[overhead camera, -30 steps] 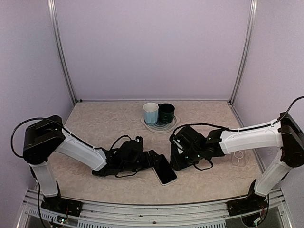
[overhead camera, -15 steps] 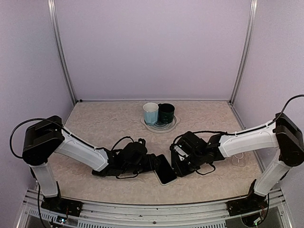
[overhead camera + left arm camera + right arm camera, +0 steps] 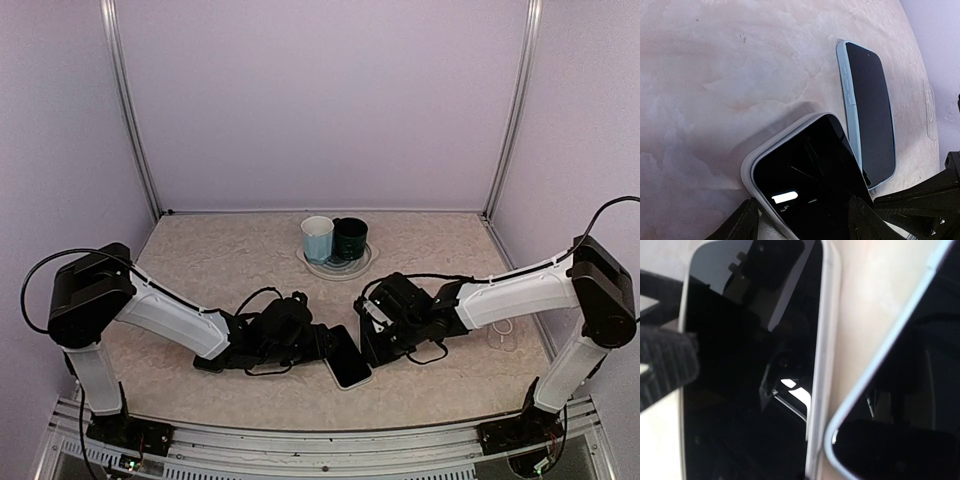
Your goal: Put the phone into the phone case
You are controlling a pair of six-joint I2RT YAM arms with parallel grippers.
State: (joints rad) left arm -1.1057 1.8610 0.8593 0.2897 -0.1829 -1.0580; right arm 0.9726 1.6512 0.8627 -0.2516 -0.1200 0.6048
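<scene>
1. The phone (image 3: 805, 190) has a black glass face and sits at the front centre of the desk (image 3: 200, 260), between the two arms. A thick, rounded, pale grey phone case (image 3: 746, 170) wraps the corner and edges that I can see.
2. The left tool (image 3: 800, 220) has a finger against each long edge of the phone but is not yet grasping it.
3. The right tool (image 3: 368, 345) is clenched and sits low beside the phone's right long edge.
4. Obstruction: a blue-rimmed handset (image 3: 867, 110) lies just beside the phone, with a narrow strip of desk between them.
5. A ribbed black finger pad (image 3: 665, 367) overlaps the phone's glass. I cannot tell which tool it belongs to.
6. Surroundings: a clear flat piece (image 3: 505, 335) lies well apart to the right. At the back, a pale blue cup (image 3: 317, 240) touches a dark cup (image 3: 350, 238) on a clear plate (image 3: 335, 270).
7. Change from one second ago: the right arm sits lower and its tool is nearer the phone. The left tool has barely moved.
8. The desk surface is beige, marbled and matt.
</scene>
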